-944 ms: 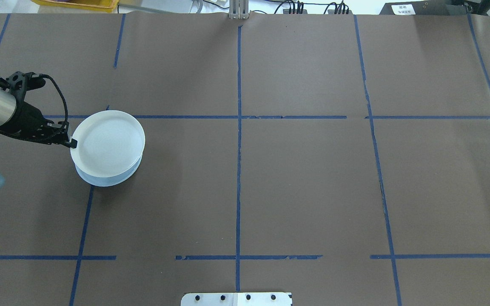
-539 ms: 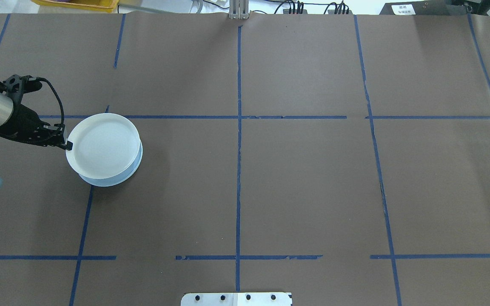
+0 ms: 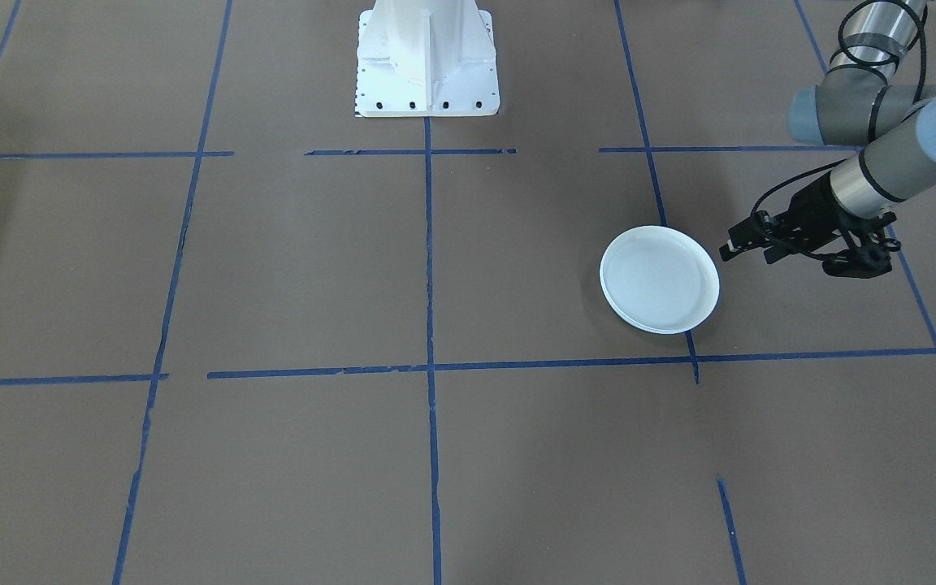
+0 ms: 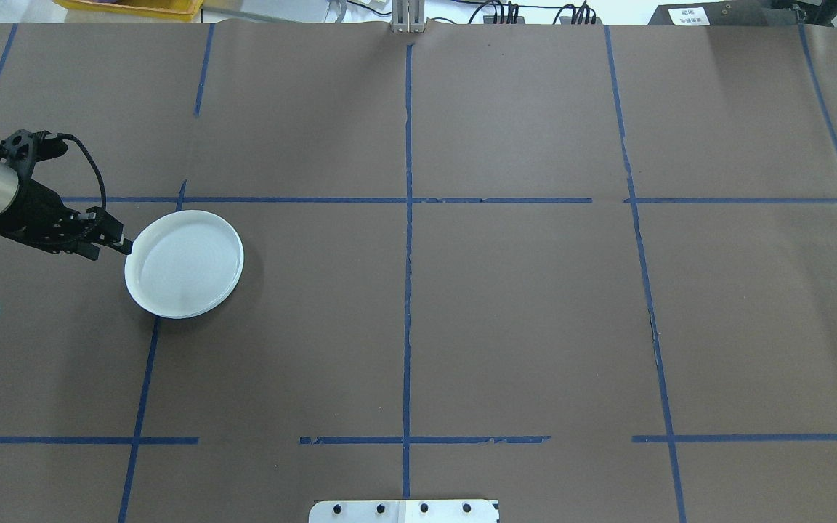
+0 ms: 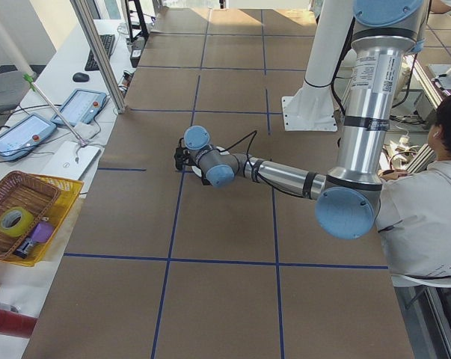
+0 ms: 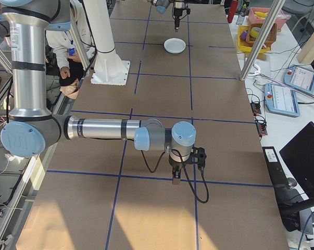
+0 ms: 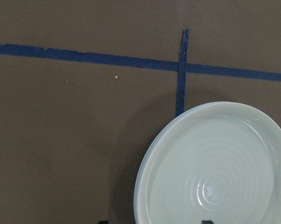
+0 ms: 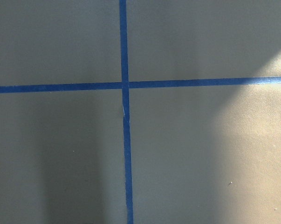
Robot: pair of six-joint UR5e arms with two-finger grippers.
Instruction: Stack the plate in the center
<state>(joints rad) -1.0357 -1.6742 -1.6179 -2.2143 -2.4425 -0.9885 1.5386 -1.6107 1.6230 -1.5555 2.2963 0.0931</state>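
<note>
Two stacked plates (image 4: 184, 264) flat, rims up; left pincer (image 4: 122, 244) just beside, open, empty.

Taped brown table (image 4: 506, 305), stacked plates (image 4: 184, 263)

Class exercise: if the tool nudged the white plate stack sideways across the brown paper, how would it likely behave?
The plate stack looks rigid and glossy, so it would probably slide rather than bend. Shallow and wide, it seems unlikely to tip. The top plate might slip off the one beneath, whose edge barely shows. The left tool sits beside its rim.

Blue tape grid (image 4: 407, 290), wicker basket (image 5: 16, 200), tape roll (image 5: 14, 219)
</note>
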